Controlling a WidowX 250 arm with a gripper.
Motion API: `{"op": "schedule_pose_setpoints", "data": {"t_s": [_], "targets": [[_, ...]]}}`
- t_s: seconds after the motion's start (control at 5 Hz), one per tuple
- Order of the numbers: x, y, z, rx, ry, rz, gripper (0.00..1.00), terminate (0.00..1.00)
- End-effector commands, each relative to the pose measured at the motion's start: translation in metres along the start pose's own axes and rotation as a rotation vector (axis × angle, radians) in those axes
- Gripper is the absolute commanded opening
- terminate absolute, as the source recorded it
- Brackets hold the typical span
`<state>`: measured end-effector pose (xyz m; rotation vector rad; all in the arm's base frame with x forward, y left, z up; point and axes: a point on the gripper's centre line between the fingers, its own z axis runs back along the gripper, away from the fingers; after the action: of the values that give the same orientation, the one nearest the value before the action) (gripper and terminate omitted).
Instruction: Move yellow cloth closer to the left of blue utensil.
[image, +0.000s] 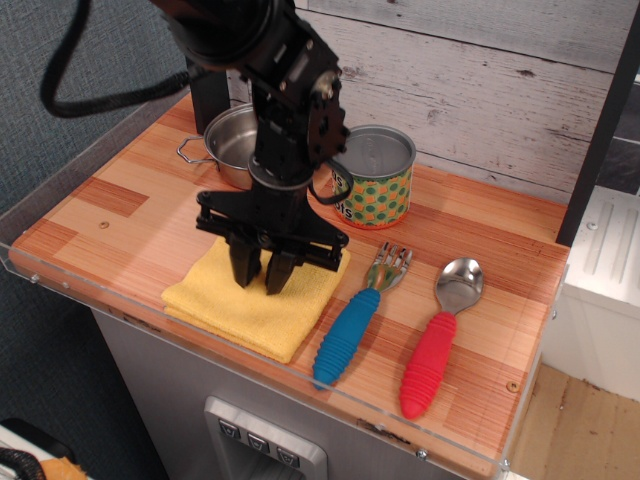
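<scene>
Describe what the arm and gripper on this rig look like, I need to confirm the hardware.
The arm is all black, built from chunky rounded joint housings with visible screws. A thick black cable loops off its left side. The gripper has a wide black crossbar and two stubby black fingers. No markings show.

Even, bright, diffuse light from above; no hard shadows. Soft shadow under the gripper (262, 276) falls on the cloth (255, 300). Mild glare on the spoon (458, 282) bowl, the can (373, 176) lid and the pot (232, 145) rim; faint sheen along the clear table edge (300, 375). Focus sharp across the tabletop, wood grain readable. Arm top is dark, detail lost in black. No obvious motion blur, slight wide-angle tilt at the edges.
</scene>
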<state>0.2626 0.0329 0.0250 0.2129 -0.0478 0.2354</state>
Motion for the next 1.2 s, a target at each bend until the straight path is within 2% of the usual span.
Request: {"op": "schedule_pose_setpoints", "data": {"t_s": [0.0, 0.6, 1.0], "targets": [[0.018, 0.015, 0.029, -0.015, -0.08, 0.052, 1.0, 0.0], [0.018, 0.013, 0.068, -0.063, -0.135, 0.043, 1.0, 0.0], [0.017, -0.027, 0.091, -0.108, -0.155, -0.046, 1.0, 0.0]]}}
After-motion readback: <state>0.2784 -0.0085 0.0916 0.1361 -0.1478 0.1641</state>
